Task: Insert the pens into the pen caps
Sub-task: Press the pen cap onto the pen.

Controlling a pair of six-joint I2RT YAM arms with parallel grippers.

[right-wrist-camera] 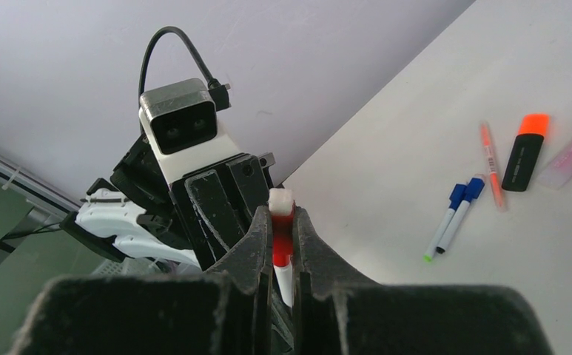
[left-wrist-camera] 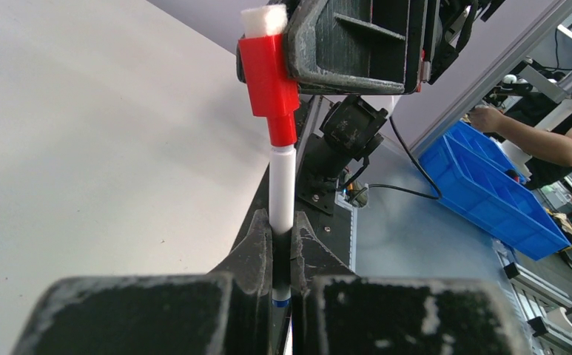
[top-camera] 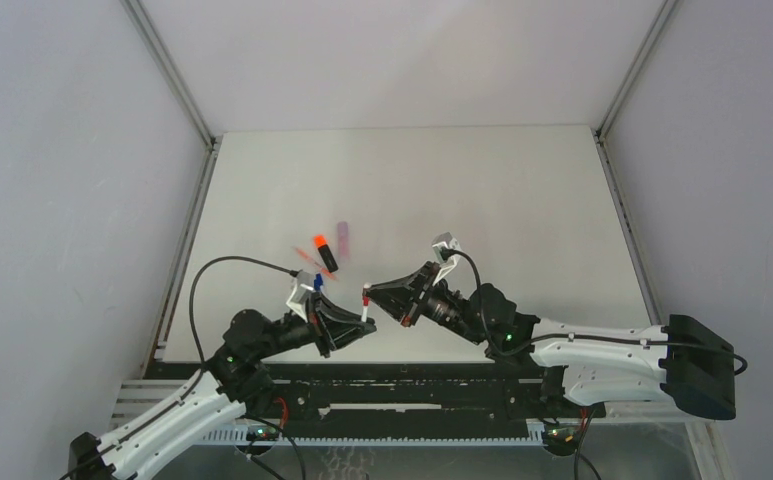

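Left tool (left-wrist-camera: 281, 231) clamped on slim white-barrelled pen (left-wrist-camera: 283, 185), right tool (right-wrist-camera: 283, 222) clamped on red plastic cap (left-wrist-camera: 269, 74); hold both coaxial, press straight.

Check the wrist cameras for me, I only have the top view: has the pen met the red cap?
Observer: Yes. In the left wrist view the white pen runs straight into the mouth of the red cap, with no gap showing.
Operator: Who's holding what?
Observer: The left gripper is shut on the pen's barrel; the right gripper is shut on the cap.
Operator: What's on the table?
Observer: The right wrist view shows two blue-capped pens lying side by side.
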